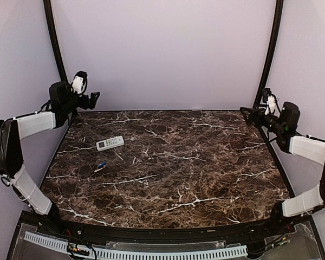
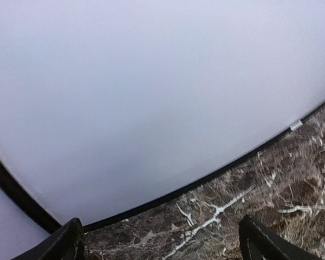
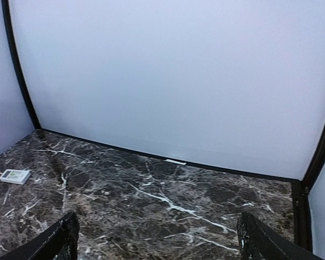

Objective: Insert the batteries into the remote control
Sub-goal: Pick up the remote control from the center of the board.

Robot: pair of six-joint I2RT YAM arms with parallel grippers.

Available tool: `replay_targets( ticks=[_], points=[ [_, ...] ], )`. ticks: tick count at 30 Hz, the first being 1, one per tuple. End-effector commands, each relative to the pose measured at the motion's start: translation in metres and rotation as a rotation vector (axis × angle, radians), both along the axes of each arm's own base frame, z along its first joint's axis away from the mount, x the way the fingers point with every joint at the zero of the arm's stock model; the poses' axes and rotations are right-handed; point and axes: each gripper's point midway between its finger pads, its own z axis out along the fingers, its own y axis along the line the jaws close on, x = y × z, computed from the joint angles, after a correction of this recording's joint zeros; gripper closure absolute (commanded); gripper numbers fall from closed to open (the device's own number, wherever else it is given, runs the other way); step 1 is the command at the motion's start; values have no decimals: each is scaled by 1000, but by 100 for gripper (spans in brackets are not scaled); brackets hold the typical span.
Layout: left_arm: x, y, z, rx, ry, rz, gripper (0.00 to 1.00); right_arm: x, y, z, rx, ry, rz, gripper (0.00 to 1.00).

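Note:
The white remote control [image 1: 110, 143] lies flat on the dark marble table [image 1: 195, 162], left of centre towards the back. The blue batteries [image 1: 100, 166] lie close together on the table just in front of it. My left gripper [image 1: 94, 98] hovers open at the back left corner, above and behind the remote, with nothing between its fingers [image 2: 62, 245]. At the back right edge my right gripper [image 1: 244, 112] is also open and empty. The right wrist view shows the remote control [image 3: 14, 176] far off to the left, and a blue speck at the left edge may be a battery.
Pale walls close the table in at the back and sides, with black curved posts [image 1: 55, 43] in the back corners. A small white strip [image 3: 175, 161] sits at the foot of the back wall. Both arm bases stand at the near edge.

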Motion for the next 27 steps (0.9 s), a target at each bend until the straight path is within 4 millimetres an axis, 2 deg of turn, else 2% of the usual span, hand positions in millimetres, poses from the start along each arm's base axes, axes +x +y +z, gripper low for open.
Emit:
replay_targets(
  ticks=[1, 3, 4, 8, 11, 14, 22, 27],
  points=[
    [-11, -68, -123, 317, 437, -386, 1, -26, 62, 2, 22, 128, 246, 2],
    [-15, -73, -153, 382, 527, -457, 1, -33, 80, 8, 0, 128, 286, 2],
    [-11, -75, -163, 396, 545, -473, 1, -37, 87, 10, -6, 129, 304, 2],
    [-16, -80, -199, 458, 643, -561, 1, -52, 116, 15, -8, 140, 377, 2],
    [-27, -87, -223, 524, 725, -626, 1, -62, 139, 10, -34, 160, 430, 2],
    [-26, -86, -246, 559, 788, -622, 1, -66, 154, 0, -62, 194, 448, 2],
    [-26, -83, -269, 546, 870, -607, 1, -78, 181, -17, -149, 266, 503, 2],
    [-51, -84, -274, 509, 968, -661, 1, -79, 190, -18, -189, 262, 515, 2]
  ],
)
